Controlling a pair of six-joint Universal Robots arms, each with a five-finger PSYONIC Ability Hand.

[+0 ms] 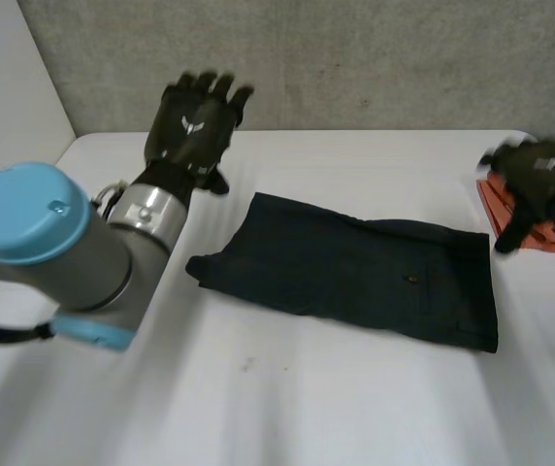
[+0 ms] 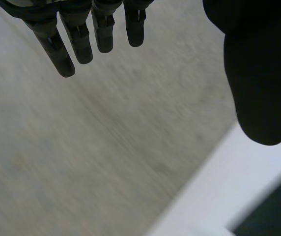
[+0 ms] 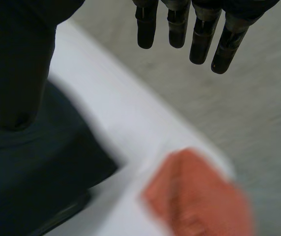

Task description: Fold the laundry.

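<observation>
Dark navy shorts [image 1: 355,267] lie folded flat in the middle of the white table [image 1: 277,408]. My left hand [image 1: 193,121] hovers above the table's far left, beyond the shorts' left end, its fingers [image 2: 67,44] straight and empty. My right hand [image 1: 539,180] hangs at the far right, over an orange folded cloth [image 1: 515,209], just past the shorts' right edge. Its fingers [image 3: 180,24] are straight and hold nothing. In the right wrist view the shorts [image 3: 27,172] lie beside the thumb and the orange cloth [image 3: 199,194] lies under the fingers.
A grey wall [image 1: 355,58] runs behind the table's far edge. My left arm [image 1: 54,243] with its light-blue cap reaches over the near left of the table. The table's rounded far right corner [image 1: 525,136] is close to my right hand.
</observation>
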